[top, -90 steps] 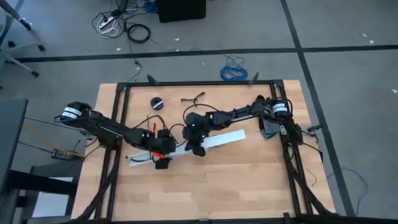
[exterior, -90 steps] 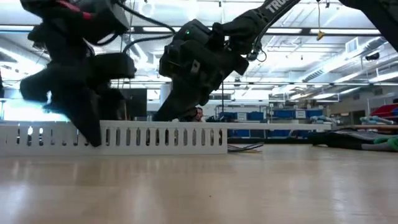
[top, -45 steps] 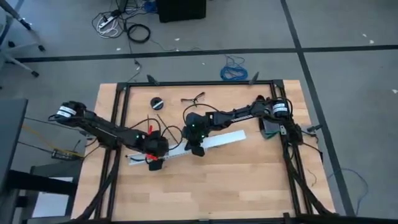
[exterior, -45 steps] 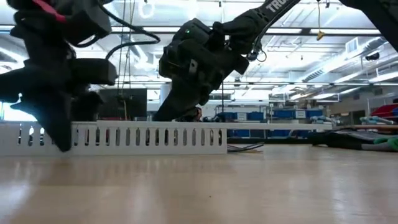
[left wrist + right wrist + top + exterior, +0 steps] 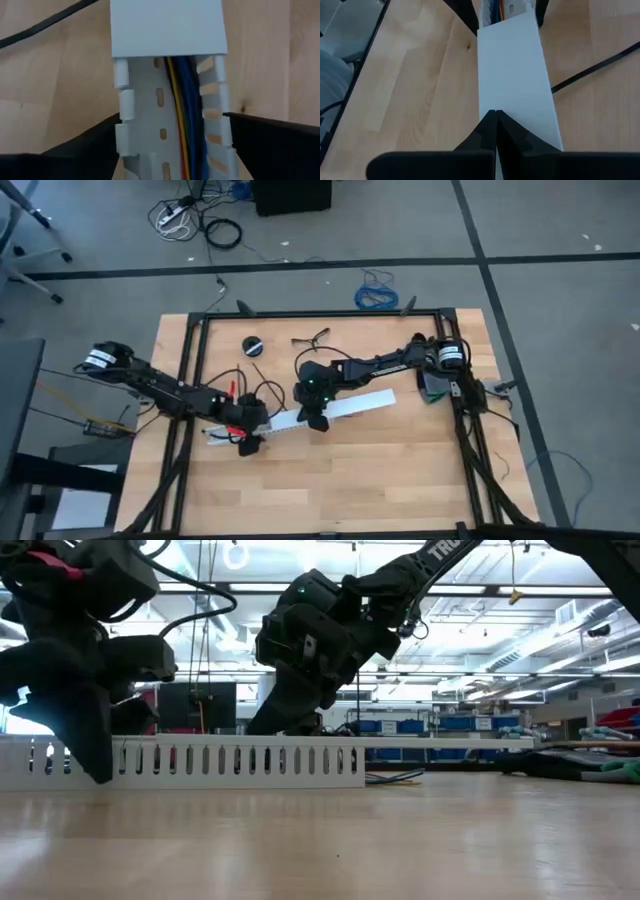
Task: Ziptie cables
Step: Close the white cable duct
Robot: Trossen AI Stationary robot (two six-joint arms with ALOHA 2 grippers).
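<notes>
A white slotted strip (image 5: 355, 404) lies slantwise on the table, and a flat white lid (image 5: 167, 25) covers most of it. In the uncovered left end the cables (image 5: 182, 95) run lengthwise: thin yellow, blue and dark wires. My left gripper (image 5: 247, 438) is open at that end, one finger on each side of the strip, pointing down. My right gripper (image 5: 316, 418) is shut on top of the lid near the strip's middle. A few thin wires (image 5: 395, 777) lie on the table past the strip's right end. My left gripper has its fingers (image 5: 95, 147) close against the strip's two slotted side walls (image 5: 123, 107), just before the lid's edge. Whether they touch the walls, I cannot tell. My right gripper presses its shut fingertips (image 5: 495, 117) down on the lid's flat top (image 5: 512, 75) from above. The lid lies on the strip, which rests flat on the table.
A black round object (image 5: 252, 345) and a small hand tool (image 5: 313, 337) lie near the table's far edge. A green-and-black object (image 5: 435, 387) sits by the right arm's base. A loose black cord (image 5: 248, 376) curls behind the left gripper. A blue coiled cable (image 5: 377, 295) is on the floor.
My left gripper has slid along the strip toward the table's left edge, still astride it. More of the strip shows between the two grippers. The right gripper and the strip have kept still.
</notes>
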